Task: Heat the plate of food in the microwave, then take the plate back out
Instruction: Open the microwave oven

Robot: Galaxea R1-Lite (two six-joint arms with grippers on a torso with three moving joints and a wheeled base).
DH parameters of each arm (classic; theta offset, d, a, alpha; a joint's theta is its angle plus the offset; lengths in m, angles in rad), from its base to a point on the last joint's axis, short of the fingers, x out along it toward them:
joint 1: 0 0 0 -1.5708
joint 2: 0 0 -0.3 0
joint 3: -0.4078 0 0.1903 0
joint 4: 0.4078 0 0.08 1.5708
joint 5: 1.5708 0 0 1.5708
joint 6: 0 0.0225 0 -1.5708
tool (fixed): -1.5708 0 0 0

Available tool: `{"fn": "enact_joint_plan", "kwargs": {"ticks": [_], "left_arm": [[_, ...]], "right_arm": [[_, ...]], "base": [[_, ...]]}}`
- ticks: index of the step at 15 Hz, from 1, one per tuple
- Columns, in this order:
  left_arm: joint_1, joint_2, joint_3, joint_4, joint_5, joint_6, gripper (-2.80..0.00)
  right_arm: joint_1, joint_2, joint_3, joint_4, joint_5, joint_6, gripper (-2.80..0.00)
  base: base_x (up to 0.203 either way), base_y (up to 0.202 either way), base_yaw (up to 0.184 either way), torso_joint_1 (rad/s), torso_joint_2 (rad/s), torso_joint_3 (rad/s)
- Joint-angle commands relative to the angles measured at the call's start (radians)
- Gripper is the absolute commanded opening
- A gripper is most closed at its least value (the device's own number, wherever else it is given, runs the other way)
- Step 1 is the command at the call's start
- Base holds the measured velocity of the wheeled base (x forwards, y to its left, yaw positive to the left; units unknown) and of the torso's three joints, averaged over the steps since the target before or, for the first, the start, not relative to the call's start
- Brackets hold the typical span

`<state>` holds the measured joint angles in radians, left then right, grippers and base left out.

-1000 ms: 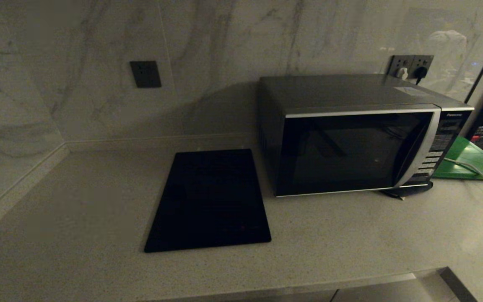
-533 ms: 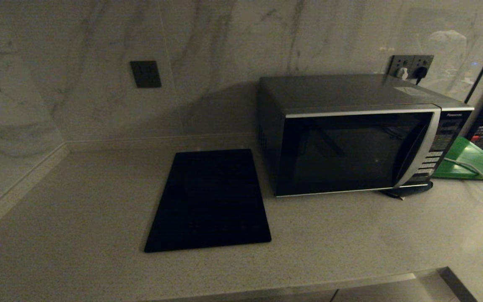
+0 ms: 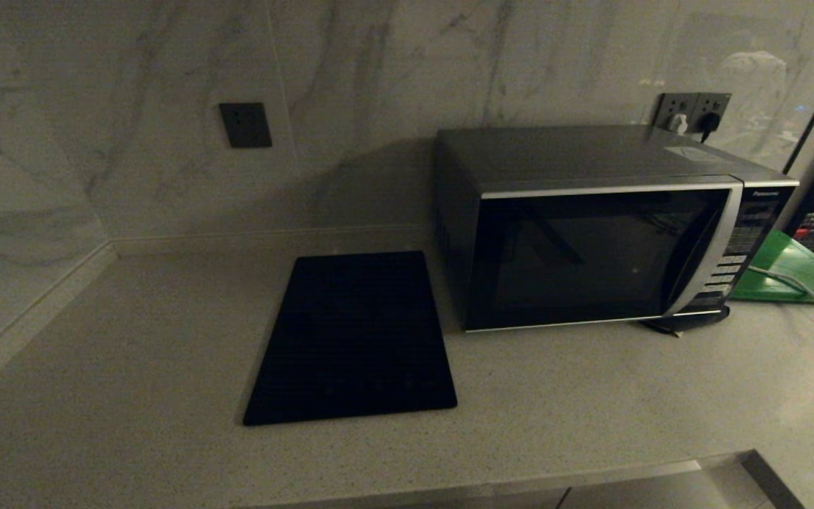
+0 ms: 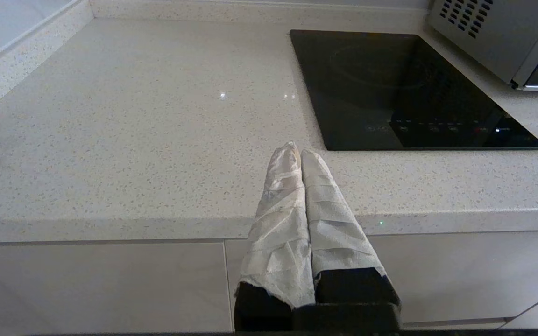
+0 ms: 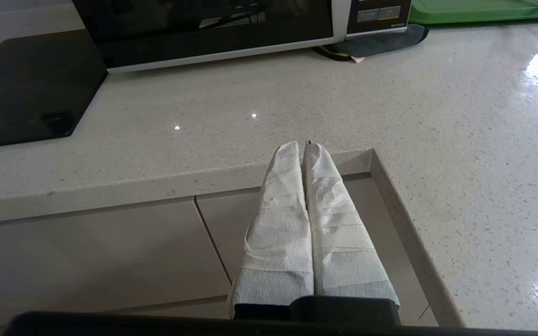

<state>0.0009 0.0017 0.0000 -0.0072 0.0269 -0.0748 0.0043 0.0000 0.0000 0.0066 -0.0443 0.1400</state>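
Countertop (image 3: 131, 339) carries, from left to right, a flat black slab (image 3: 354, 339), the microwave (image 3: 591, 233) with its door closed, and a green board (image 3: 795, 272) just beside its right side. Left gripper (image 4: 295, 151) hangs at the counter edge, clenched and empty. Right gripper (image 5: 304, 148) likewise, clenched and empty. The plate of food is not visible in any view.

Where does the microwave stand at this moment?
In the head view, the microwave stands on the right part of the counter against the marble wall, door shut, between the black slab on its left and the green board on its right.
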Motion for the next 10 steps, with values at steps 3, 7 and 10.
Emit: {"fn": "enact_joint_plan", "kwargs": {"ticks": [3, 7, 10], "left_arm": [[0.001, 0.000, 0.000, 0.000, 0.001, 0.000, -2.80], [0.001, 0.000, 0.000, 0.000, 0.002, 0.000, -2.80], [-0.001, 0.000, 0.000, 0.000, 0.001, 0.000, -2.80]], "right_arm": [[0.000, 0.002, 0.002, 0.000, 0.000, 0.001, -2.80], [0.000, 0.002, 0.003, 0.000, 0.000, 0.001, -2.80], [0.000, 0.002, 0.002, 0.000, 0.000, 0.001, -2.80]], "base": [[0.000, 0.000, 0.000, 0.000, 0.00, 0.000], [0.000, 0.000, 0.000, 0.000, 0.00, 0.000], [0.000, 0.000, 0.000, 0.000, 0.00, 0.000]]}}
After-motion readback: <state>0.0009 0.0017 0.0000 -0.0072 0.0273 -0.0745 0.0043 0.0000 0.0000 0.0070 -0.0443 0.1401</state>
